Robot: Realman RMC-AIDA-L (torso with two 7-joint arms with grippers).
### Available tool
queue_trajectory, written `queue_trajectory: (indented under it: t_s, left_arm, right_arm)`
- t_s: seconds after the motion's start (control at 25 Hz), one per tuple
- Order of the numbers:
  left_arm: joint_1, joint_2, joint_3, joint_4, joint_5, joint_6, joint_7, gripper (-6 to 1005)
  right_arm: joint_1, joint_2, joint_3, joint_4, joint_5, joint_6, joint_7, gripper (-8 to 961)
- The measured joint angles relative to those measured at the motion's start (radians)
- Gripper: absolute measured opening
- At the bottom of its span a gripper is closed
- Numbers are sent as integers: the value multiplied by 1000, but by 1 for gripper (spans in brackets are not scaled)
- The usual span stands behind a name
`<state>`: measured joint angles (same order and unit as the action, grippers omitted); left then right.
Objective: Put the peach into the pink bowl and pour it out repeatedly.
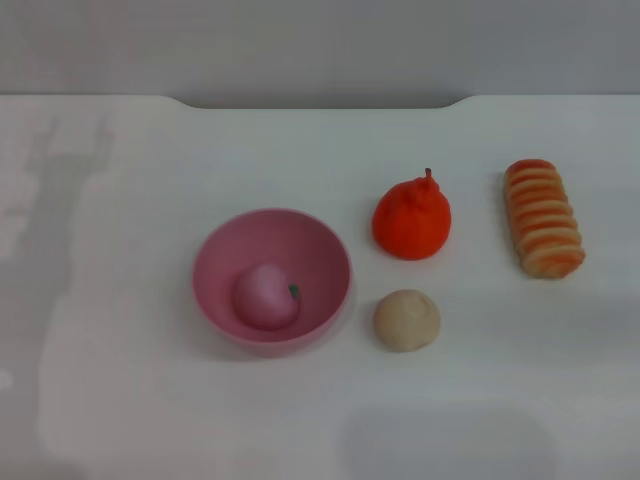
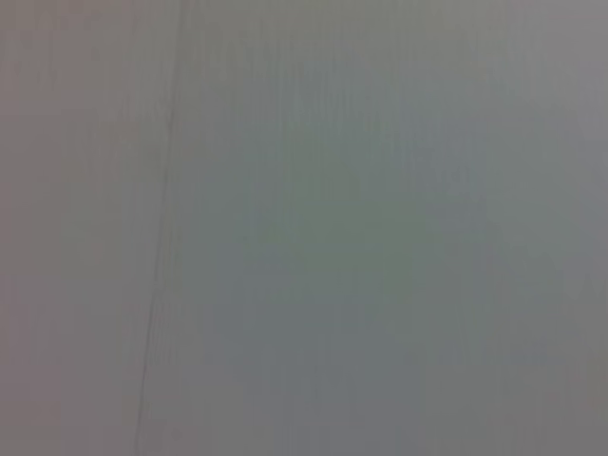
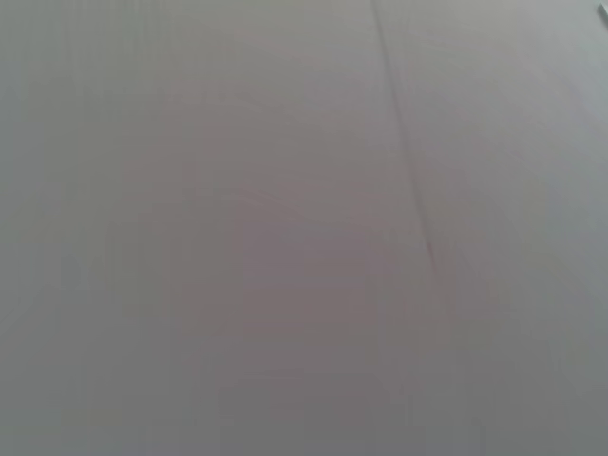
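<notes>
Pink bowl (image 1: 215, 262) holds the peach (image 1: 265, 296); stem spot seemingly sideways.

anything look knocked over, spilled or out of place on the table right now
Nothing stands out. The peach sits inside the pink bowl, which stands upright on the white table. The orange-red pear, the beige ball and the striped bread roll lie apart beside it, none spilled or damaged. Neither hand is in view.
</notes>
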<state>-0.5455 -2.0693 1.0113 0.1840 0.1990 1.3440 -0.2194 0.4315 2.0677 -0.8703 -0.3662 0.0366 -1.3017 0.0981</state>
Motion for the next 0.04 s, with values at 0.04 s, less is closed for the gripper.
queue_trajectory:
  t_s: [0.04]
  left_arm:
    - [2, 0, 0, -1, 0, 0, -4, 638]
  right_arm:
    - [-1, 0, -2, 3, -8, -7, 0, 382]
